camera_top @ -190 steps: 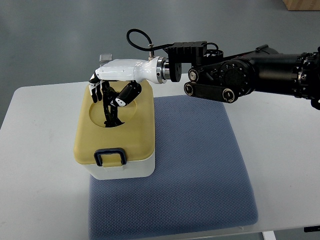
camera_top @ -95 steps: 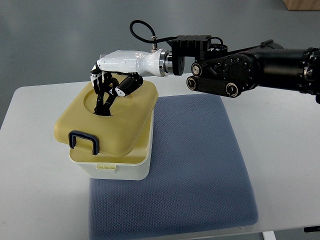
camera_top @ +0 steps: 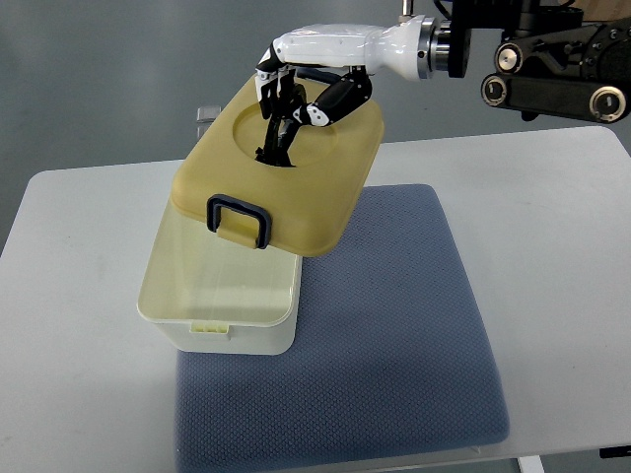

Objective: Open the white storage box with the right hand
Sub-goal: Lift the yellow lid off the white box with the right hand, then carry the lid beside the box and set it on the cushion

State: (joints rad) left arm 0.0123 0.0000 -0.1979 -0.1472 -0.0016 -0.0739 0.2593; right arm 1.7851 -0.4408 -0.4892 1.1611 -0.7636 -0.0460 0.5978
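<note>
The white storage box stands on the left part of the blue-grey mat, its inside showing and nothing visible in it. Its yellow lid hangs tilted above the box's far right side, lifted clear, with a dark clasp at its near edge. My right hand, white shell with black fingers, is shut on the handle in the lid's round recess. The right arm comes in from the upper right. The left arm does not show.
A white table carries the mat and the box. A small grey part shows behind the lid at the table's far edge. Grey floor lies beyond the table.
My right hand has lifted the lid off the box and carried it up and to the right. The box, shut earlier, now stands open.
</note>
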